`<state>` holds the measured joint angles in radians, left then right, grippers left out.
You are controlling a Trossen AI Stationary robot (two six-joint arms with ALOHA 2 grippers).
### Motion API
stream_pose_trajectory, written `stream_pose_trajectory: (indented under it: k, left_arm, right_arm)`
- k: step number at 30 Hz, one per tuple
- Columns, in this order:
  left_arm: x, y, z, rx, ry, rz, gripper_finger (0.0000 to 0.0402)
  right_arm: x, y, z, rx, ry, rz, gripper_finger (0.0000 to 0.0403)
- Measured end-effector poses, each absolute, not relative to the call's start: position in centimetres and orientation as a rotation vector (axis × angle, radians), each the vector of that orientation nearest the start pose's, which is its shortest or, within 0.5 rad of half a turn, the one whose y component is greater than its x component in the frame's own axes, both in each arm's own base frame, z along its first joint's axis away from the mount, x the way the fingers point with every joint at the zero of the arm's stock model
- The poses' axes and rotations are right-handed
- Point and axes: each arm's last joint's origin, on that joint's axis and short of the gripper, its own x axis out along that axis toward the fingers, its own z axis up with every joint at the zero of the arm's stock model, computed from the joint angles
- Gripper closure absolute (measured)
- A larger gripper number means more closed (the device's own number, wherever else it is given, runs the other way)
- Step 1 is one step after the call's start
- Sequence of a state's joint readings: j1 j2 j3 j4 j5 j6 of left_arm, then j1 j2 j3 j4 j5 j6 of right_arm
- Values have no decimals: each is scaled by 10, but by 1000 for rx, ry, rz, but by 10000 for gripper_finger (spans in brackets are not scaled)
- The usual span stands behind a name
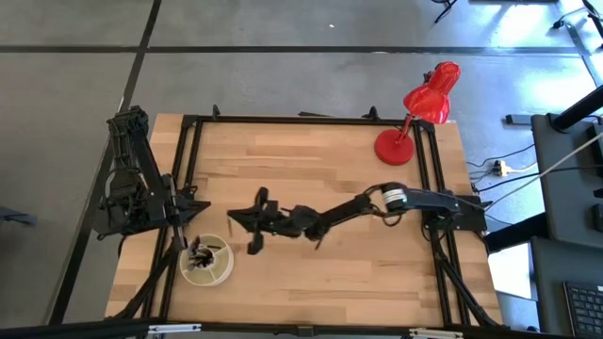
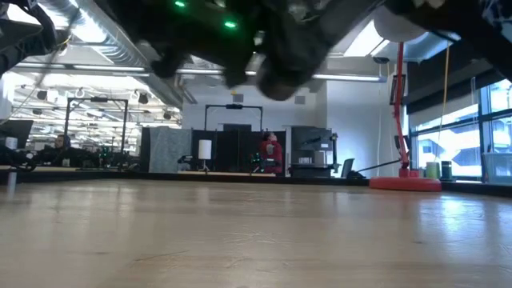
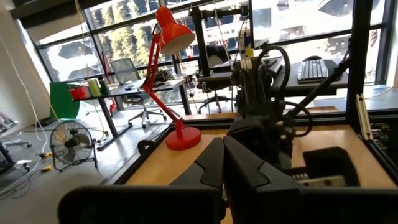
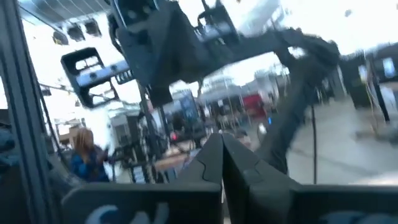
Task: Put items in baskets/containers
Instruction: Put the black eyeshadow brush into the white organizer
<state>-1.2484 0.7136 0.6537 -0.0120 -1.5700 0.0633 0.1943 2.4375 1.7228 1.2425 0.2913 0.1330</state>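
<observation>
- The left gripper (image 1: 193, 209) waits at the bench's left edge, its fingers (image 3: 211, 165) pressed together on nothing.
- The cream-white container (image 1: 207, 263) stands near the front-left corner of the bench (image 1: 311, 160), just in front of the left gripper, with dark brushes (image 1: 202, 251) standing inside it.
- The right gripper (image 1: 237, 217) reaches to the bench's middle, left of centre, raised above the wood, jaws fully closed and empty.
- A red lamp (image 1: 419, 111) stands at the back-right corner.
</observation>
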Motion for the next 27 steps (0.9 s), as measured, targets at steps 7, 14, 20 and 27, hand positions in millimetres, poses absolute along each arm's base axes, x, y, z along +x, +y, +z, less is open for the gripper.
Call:
stream_pose_trajectory:
  k: [7,14,20,27]
  left_arm:
    - [71,-120,317,160,26,321,398]
    - [71,-120,317,165,27,321,395]
    - [71,-120,317,192,31,322,399]
    - [70,-119,318,209,34,322,398]
  right_arm:
    - [550,99,234,176,-599,5,403]
    - [571,103,231,188,-549,93,403]
    - [580,105,219,225,-556,193,403]
    - [584,105,200,216,-497,192,397]
